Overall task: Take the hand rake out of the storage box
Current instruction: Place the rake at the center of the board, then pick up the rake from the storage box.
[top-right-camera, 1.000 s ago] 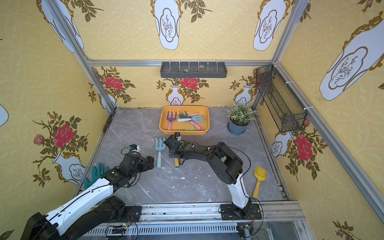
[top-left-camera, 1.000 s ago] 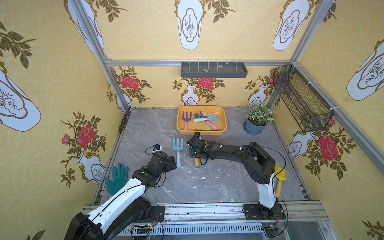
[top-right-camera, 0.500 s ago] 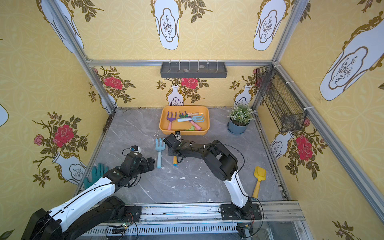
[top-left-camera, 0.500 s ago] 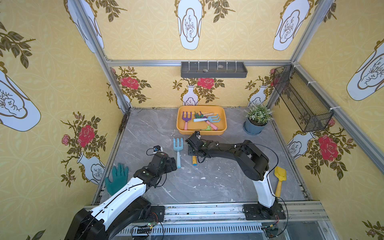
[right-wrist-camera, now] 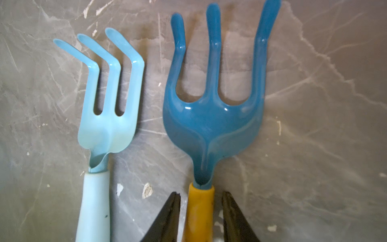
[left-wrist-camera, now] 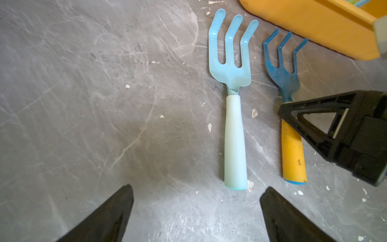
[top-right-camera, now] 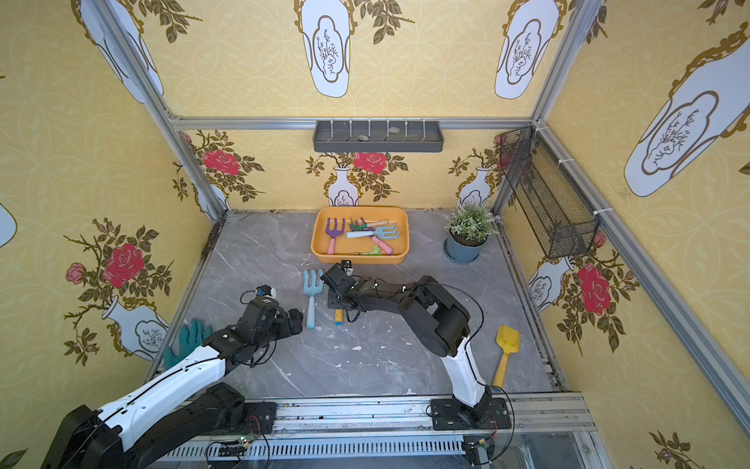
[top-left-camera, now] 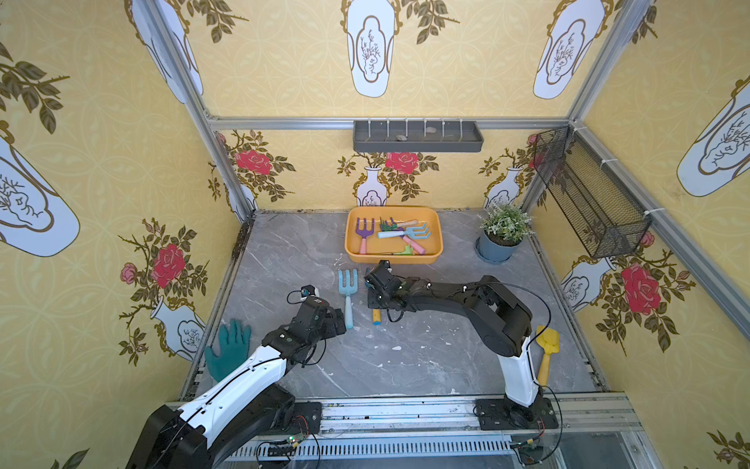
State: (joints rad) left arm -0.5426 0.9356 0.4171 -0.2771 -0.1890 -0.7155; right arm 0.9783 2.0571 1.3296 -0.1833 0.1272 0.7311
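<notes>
Loosening over the last second, the right gripper is standing with its jaws parted on either side of the hand rake's yellow handle. A sliver of table is showing on each side, so it is open and no longer gripping. Arm and rake have also edged slightly left.

The hand rake, with a dark blue three-pronged head, is lying flat on the grey table. It is outside the orange storage box, just on that box's near side. Its long axis is running near to far, with the prongs pointing far toward the box and the handle pointing near. A pale blue rake is lying parallel just to its left, close but not touching.

The left gripper is hovering near and to the left with its jaws spread wide and nothing between them. The pale blue rake is lying between it and the hand rake, so the right arm is the nearer one.

A purple rake and several others are lying in the box. Judging from this, the release looks nearly complete, and a straight lift should clear the handle.
</notes>
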